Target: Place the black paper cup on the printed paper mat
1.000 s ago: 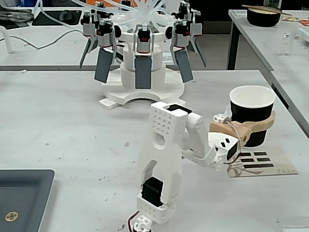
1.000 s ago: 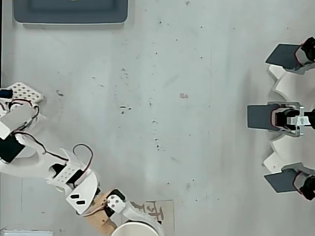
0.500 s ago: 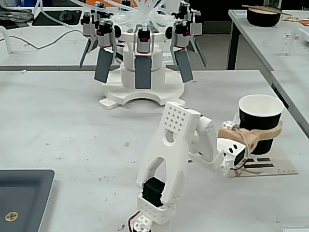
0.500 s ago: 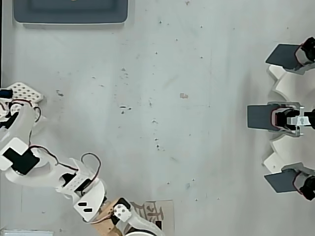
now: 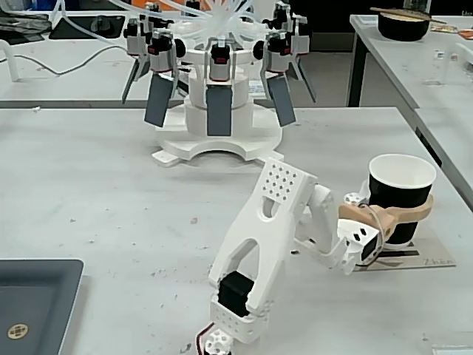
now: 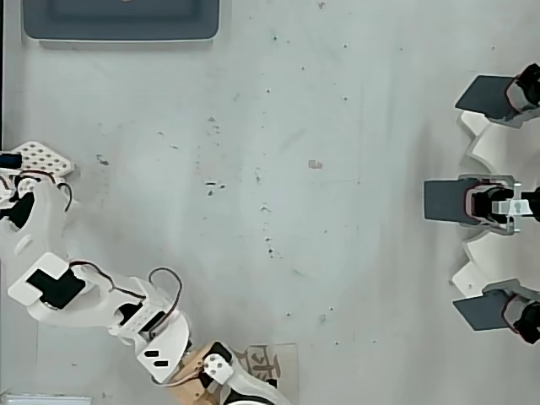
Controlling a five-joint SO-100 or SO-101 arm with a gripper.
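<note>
Black cup (image 5: 400, 198) upright, clasped about its middle by the tan tool (image 5: 405, 212), jaws closed round the wall well below the white rim. Now lower and further toward 3 o'clock in the fixed view than a second ago, when held higher and nearer the arm. Base now over the mat (image 5: 414, 254), still slightly above it. Meaning for the task: carry nearly done, with lowering, release and withdrawal left, judged from the cup's place above the printed bars.

Overhead, mostly out of frame at 6 o'clock: only a sliver of white rim, the tool's base and the mat's (image 6: 274, 364) near edge visible, the arm stretched further that way than before.

Grey-white bench (image 5: 111, 185), scuffed and speckled, otherwise bare round the arm. Dark tray (image 5: 29, 303) with a round emblem at 8 o'clock in the fixed view. White multi-arm rig (image 5: 218, 89) with grey paddles at 12 o'clock. More benches behind, one carrying a dark bowl (image 5: 403, 24) at 1 o'clock.
</note>
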